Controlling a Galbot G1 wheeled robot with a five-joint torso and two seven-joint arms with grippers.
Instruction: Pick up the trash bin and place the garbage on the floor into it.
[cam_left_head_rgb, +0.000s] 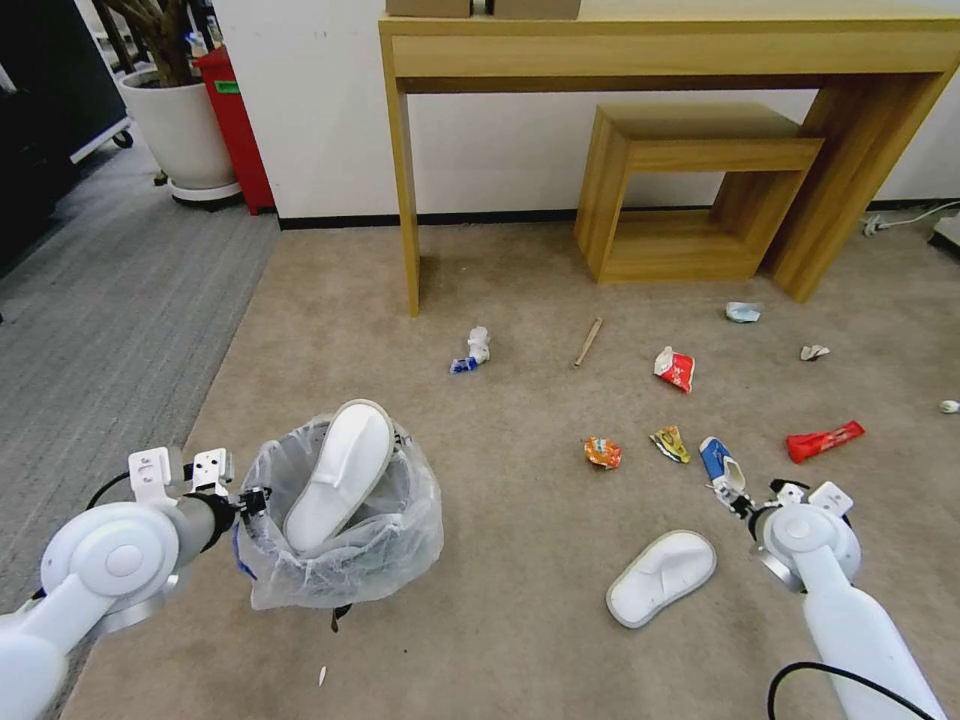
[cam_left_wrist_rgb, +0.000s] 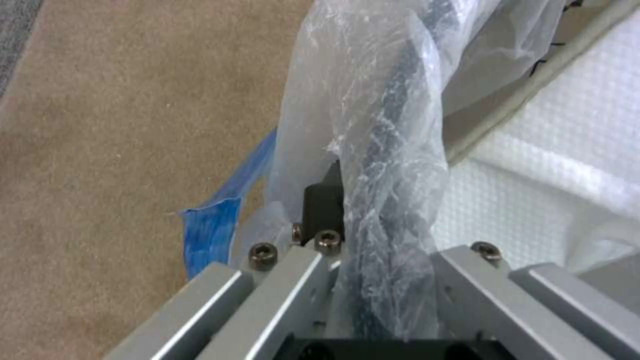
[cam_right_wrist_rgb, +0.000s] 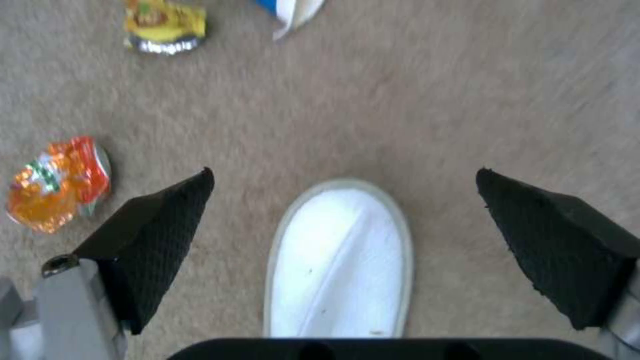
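The trash bin (cam_left_head_rgb: 345, 560), lined with a crinkled clear bag, hangs at my left with one white slipper (cam_left_head_rgb: 340, 475) standing in it. My left gripper (cam_left_head_rgb: 246, 500) is shut on its rim (cam_left_wrist_rgb: 393, 125), plastic bunched between the fingers (cam_left_wrist_rgb: 323, 205). A second white slipper (cam_left_head_rgb: 662, 578) lies on the beige floor (cam_left_head_rgb: 500, 620). My right gripper (cam_left_head_rgb: 735, 497) hovers over it, open (cam_right_wrist_rgb: 345, 175), with the slipper's toe (cam_right_wrist_rgb: 340, 260) below and between the pads. Orange (cam_left_head_rgb: 603, 452), yellow (cam_left_head_rgb: 670, 443), blue (cam_left_head_rgb: 713, 458) and red (cam_left_head_rgb: 825, 440) wrappers, a wooden stick (cam_left_head_rgb: 588, 341) and tissue wads (cam_left_head_rgb: 474, 350) lie scattered.
A tall wooden console table (cam_left_head_rgb: 660, 45) with a lower wooden bench (cam_left_head_rgb: 690, 190) under it stands against the white wall. Grey ribbed carpet (cam_left_head_rgb: 110, 290), a white plant pot (cam_left_head_rgb: 185, 130) and a red bin (cam_left_head_rgb: 238, 120) are at the far left.
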